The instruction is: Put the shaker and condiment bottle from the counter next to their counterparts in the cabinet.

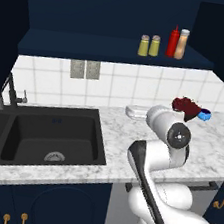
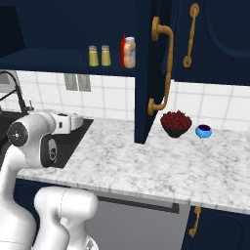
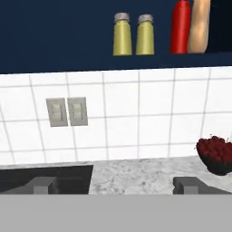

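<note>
Claw point(image 3: 115, 185) wide open, holding nothing; its two dark fingertips point(image 3: 41, 185) sit far apart at the bottom of the hand view, low over the tabletop point(image 3: 136, 174). Up above the claw on the cabinet point(image 1: 112, 51) shelf stand all four items in a row. Two shakers point(image 3: 122, 35), touching or nearly so, are above and about level with the claw's centre line; which one came off the tabletop I cannot tell. Red squeeze bottle point(image 3: 180, 27) is above and to the claw's right, with the condiment bottle point(image 3: 199, 26) touching its far right side. Same row in the left base view: shakers point(image 1: 149, 45), red squeeze bottle point(image 1: 173, 42), condiment bottle point(image 1: 182, 44). In the right base view the condiment bottle point(image 2: 129, 52) stands in front of the red one point(image 2: 123, 51).

Ahead of the claw, tile wall with a double switch plate point(image 3: 67, 111) up-left. Black sink point(image 1: 50, 135) below-left of the claw. Bowl of red fruit point(image 3: 216, 155) on the tabletop to the claw's right, small blue bowl point(image 2: 203, 131) just beyond it. Open cabinet door point(image 2: 151, 68) with brass handle hangs right of the shelf.
</note>
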### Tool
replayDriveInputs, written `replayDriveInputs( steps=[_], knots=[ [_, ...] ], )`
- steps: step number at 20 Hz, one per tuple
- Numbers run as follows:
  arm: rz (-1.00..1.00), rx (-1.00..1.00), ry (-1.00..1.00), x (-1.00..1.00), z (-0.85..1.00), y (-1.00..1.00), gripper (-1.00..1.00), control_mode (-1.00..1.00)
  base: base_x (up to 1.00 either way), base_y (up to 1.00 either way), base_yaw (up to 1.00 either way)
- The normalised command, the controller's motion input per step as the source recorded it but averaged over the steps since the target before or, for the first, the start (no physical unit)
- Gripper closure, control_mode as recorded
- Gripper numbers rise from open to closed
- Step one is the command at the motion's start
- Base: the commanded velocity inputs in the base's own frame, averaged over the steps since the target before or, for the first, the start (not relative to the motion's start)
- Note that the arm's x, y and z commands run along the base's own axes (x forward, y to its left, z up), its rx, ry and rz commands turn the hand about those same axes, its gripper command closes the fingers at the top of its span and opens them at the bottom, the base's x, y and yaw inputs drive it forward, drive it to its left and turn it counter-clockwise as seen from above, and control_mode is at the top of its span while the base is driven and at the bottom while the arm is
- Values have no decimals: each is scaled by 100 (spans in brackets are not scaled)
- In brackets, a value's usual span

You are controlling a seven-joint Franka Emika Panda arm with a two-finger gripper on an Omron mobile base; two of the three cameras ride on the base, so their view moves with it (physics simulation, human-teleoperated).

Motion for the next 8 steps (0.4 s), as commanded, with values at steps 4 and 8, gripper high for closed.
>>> replayDriveInputs(
  steps=[4, 8],
  knots=[
    [0, 1, 0, -57, -35, 0, -100, -100, 0, 0, 0],
    [0, 0, 0, 0, 0, 0, -100, -100, 0, 0, 0]
  ],
)
